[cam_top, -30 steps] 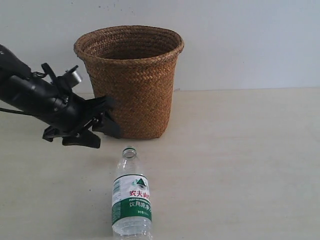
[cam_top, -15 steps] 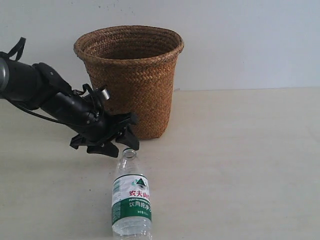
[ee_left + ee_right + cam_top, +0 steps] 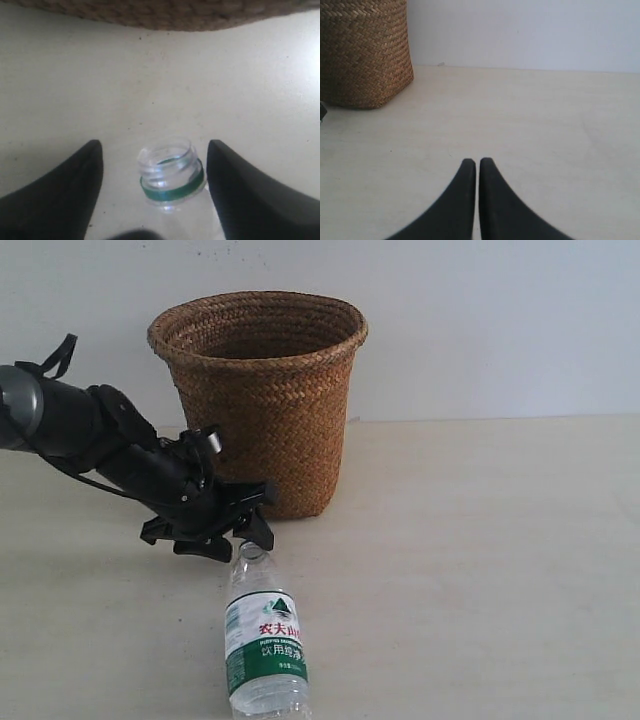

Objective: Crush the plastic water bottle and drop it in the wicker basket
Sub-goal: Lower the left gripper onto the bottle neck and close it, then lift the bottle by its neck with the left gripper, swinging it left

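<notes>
The clear plastic water bottle (image 3: pixel 264 640) lies capless on its side near the table's front, with its white-and-green label facing me. My left gripper (image 3: pixel 232 536) hangs open just above its mouth. In the left wrist view the bottle's neck (image 3: pixel 170 172) with its green ring sits between the two black fingers (image 3: pixel 65 195), touching neither. The tall brown wicker basket (image 3: pixel 262 400) stands behind the bottle, its base showing in the left wrist view (image 3: pixel 165 12) and its side in the right wrist view (image 3: pixel 365 55). My right gripper (image 3: pixel 478 162) is shut on nothing above bare table, out of the exterior view.
A pale wall runs behind the beige table (image 3: pixel 480 540). The left arm's dark body (image 3: pixel 70 430) stretches in from the left, beside the basket.
The left gripper has moved down and to the right from beside the basket and now straddles the bottle's mouth. The bottle has shifted slightly.
</notes>
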Tool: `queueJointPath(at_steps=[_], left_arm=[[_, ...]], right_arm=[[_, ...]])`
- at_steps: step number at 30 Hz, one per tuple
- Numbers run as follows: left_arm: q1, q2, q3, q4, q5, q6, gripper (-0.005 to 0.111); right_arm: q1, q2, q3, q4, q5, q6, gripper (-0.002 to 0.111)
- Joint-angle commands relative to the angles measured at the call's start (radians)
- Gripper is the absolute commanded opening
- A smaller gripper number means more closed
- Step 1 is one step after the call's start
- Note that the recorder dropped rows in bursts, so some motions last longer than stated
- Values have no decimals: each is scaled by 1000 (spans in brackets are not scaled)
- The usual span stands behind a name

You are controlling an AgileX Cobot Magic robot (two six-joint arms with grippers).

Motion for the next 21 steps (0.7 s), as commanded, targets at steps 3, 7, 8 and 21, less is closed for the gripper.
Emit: queueJointPath(at_steps=[3, 7, 8, 21], left_arm=[[-8, 11, -25, -4, 18, 15, 47], [-6, 11, -25, 47, 67, 38, 15], [-6, 11, -25, 62, 81, 38, 5], [-4, -113, 31, 90, 62, -117, 4]], right_arm=[[-3, -6, 4, -7, -1, -2, 0], [-3, -6, 4, -7, -1, -2, 0], [-3, -6, 4, -7, -1, -2, 0], [-3, -6, 4, -7, -1, -2, 0]])
